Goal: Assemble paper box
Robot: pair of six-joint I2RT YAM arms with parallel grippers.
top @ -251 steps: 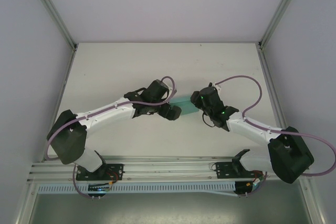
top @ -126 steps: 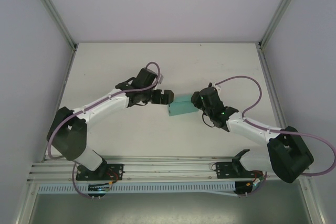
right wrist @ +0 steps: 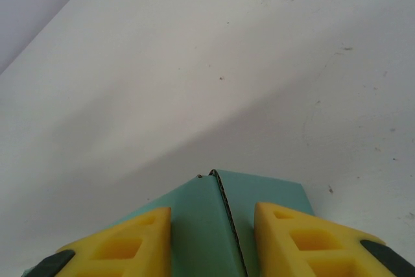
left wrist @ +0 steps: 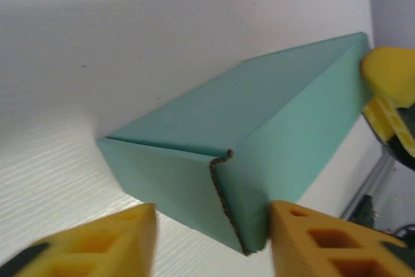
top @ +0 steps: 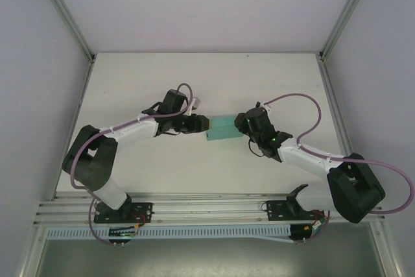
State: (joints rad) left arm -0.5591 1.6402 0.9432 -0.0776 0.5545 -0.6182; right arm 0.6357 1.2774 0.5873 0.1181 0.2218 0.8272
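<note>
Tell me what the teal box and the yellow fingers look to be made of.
The paper box: thin corrugated card, matte teal; the cut edge at its near corner shows a wavy, fluted core. The left fingers: matte yellow, likely moulded or printed plastic, with square hollow pockets; hardness unclear.

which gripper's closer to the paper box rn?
Right. The right gripper clamps the paper box by one end, fingers on both sides. The left gripper straddles the opposite end, one finger at the card, the other showing a gap.
</note>
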